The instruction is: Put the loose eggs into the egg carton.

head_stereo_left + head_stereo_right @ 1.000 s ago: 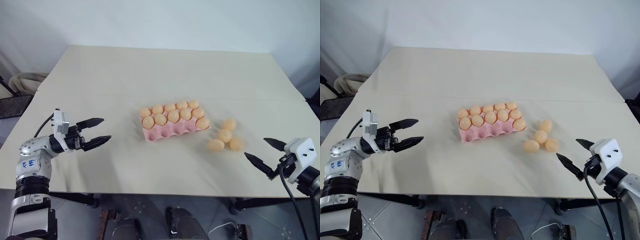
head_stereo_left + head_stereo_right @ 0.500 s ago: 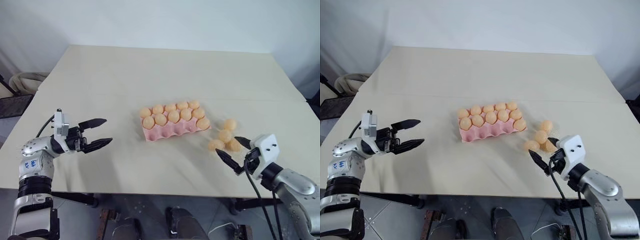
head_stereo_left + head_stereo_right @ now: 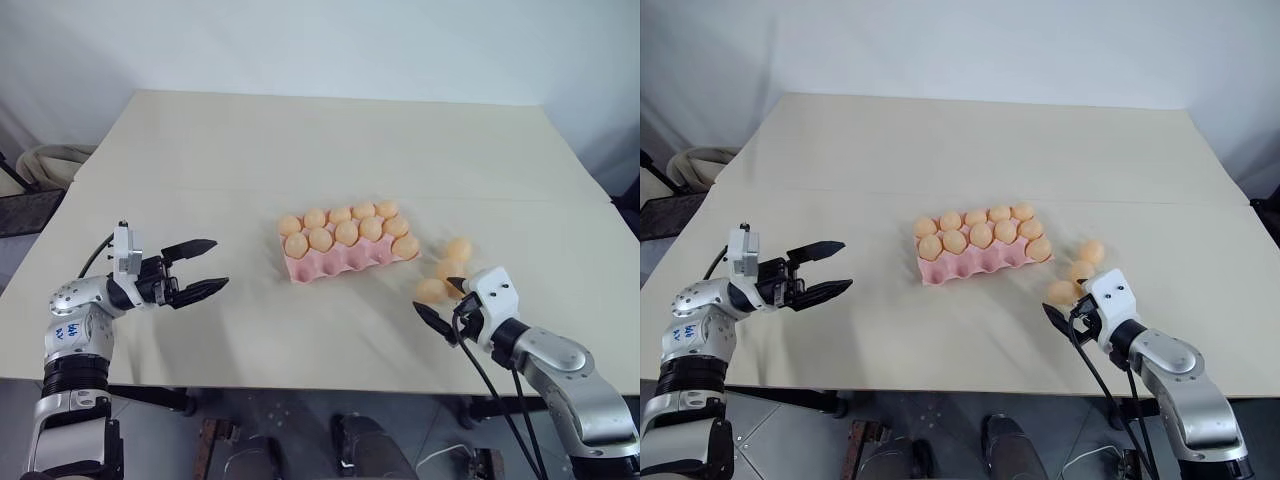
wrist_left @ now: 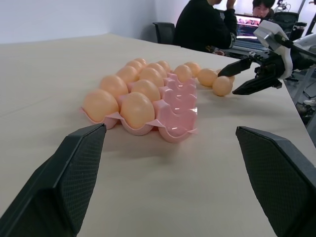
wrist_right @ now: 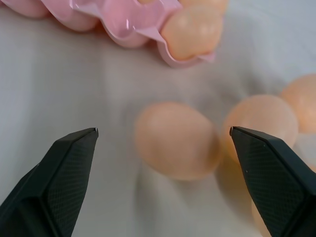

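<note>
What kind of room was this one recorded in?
Probably an office or lab: a plain table set up with an egg carton and loose eggs, while a seated person works at a lit screen behind.

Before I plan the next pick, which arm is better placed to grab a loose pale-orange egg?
The right. Its open right gripper sits beside the loose pale-orange eggs, fingers straddling the nearest. The open left gripper hovers to the left of the pink moulded egg carton.

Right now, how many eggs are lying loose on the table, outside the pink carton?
4 are visible, clustered beside the egg carton on its right end: nearest egg just ahead of the open right gripper, middle egg, farthest egg. The fourth is partly hidden behind the gripper.
</note>
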Available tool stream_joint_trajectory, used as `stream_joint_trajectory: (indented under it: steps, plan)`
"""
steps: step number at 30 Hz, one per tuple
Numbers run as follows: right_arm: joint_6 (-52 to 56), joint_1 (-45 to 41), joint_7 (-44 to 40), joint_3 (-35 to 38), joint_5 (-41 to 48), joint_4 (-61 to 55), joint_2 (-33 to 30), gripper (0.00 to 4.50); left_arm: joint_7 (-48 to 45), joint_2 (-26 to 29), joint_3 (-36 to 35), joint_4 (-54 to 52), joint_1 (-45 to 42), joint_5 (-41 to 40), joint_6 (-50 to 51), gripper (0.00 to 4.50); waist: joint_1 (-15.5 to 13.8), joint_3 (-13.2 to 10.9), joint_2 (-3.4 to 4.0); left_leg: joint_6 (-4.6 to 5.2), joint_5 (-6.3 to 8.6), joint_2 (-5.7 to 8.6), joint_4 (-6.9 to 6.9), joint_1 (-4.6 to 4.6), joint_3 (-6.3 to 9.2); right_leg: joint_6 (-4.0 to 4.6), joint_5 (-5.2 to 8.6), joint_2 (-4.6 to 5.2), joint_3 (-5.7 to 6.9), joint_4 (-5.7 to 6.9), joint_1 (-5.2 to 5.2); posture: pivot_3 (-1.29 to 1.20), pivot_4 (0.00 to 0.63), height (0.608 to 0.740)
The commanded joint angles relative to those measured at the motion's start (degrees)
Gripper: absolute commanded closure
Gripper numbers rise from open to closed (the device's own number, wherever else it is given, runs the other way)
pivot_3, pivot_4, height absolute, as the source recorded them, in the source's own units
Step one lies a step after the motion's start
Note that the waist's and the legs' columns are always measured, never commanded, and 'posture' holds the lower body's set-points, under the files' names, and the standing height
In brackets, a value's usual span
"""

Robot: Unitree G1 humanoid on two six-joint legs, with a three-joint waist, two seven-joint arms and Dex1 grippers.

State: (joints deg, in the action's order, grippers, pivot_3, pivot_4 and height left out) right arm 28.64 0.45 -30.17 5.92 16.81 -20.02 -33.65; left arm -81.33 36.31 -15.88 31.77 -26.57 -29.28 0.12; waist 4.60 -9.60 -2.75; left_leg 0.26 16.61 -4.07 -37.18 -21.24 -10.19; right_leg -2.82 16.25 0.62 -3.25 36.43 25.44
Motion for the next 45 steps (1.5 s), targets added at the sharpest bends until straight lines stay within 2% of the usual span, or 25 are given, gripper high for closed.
stream_joint_trajectory:
  steps: [1,13,16,21,22,28,32,35,45]
  plan:
    - [-1.3,-1.4,-0.3,-0.4,-0.6,-0.3,0.3,0.00,0.0,0.2,-1.8,-2.4,0.5,-1.8,-0.7,0.01,0.1,0.0,0.00,0.00,0.00,-0.01,0.00,0.00,0.00,0.00,0.00,-0.01,0.00,0.00,0.00,0.00,0.150,0.740]
    - [-1.0,-5.1,-0.5,-3.2,-2.2,3.9,1.6,0.00,0.4,-0.1,-2.3,-2.7,0.7,-1.8,-0.9,0.01,0.0,0.0,0.00,-0.02,0.01,-0.02,0.01,-0.01,0.00,0.01,0.01,-0.01,0.01,0.01,0.02,0.00,0.150,0.740]
    - [-0.7,-5.0,-0.8,-3.1,-2.4,4.5,1.5,0.63,0.8,-0.1,-2.3,-2.5,0.4,-1.7,-1.2,0.00,0.0,0.0,0.00,-0.02,0.01,-0.01,0.00,-0.01,0.00,0.01,0.01,0.00,0.01,0.01,0.02,0.00,0.150,0.740]
    - [-0.8,-4.6,-1.6,-2.5,-2.1,3.2,1.0,2.23,1.1,-0.2,-2.2,-2.4,0.2,-1.6,-1.3,0.00,0.1,0.0,0.00,-0.02,0.01,-0.03,0.00,-0.01,0.00,0.01,0.01,-0.02,0.01,0.02,0.02,0.00,0.150,0.740]
    - [-0.6,-4.8,-1.9,-2.3,-1.7,2.7,0.9,2.35,1.2,-0.3,-2.2,-2.3,0.2,-1.6,-1.4,0.00,0.1,0.0,0.00,-0.02,0.01,-0.03,0.00,-0.01,0.00,0.01,0.01,-0.02,0.01,0.02,0.02,0.00,0.150,0.740]
    - [2.7,-7.1,-5.2,-0.5,3.4,-3.0,-0.2,2.36,1.5,-0.5,-1.9,-2.1,-0.2,-1.6,-1.4,0.00,0.1,0.0,0.00,-0.02,0.01,-0.03,0.01,-0.01,0.00,0.01,0.01,-0.01,0.01,0.02,0.02,0.00,0.150,0.740]
    - [5.7,-13.5,-4.4,0.2,5.0,-2.6,-0.7,2.36,1.4,-0.6,-1.8,-2.0,-0.6,-1.7,-1.3,0.00,0.1,0.0,0.00,-0.01,0.01,-0.03,-0.02,-0.01,-0.01,0.01,0.00,-0.01,0.00,0.02,0.02,0.00,0.150,0.740]
    - [7.6,-17.4,-3.6,-0.9,4.3,-0.4,-0.4,2.36,1.4,-0.7,-1.8,-1.9,-0.7,-1.6,-1.3,0.00,0.1,0.0,0.00,-0.01,0.00,-0.02,-0.01,-0.01,0.00,0.01,0.01,0.00,0.01,0.02,0.03,0.00,0.150,0.740]
    - [-1.0,-28.3,-4.2,-8.4,-2.0,14.2,5.3,2.36,1.8,-0.8,-2.0,-2.8,-0.3,-1.7,-1.1,0.00,0.2,0.0,0.03,-0.06,0.03,-0.08,0.04,-0.10,0.00,0.09,0.05,-0.07,0.05,-0.02,0.12,0.00,0.150,0.740]
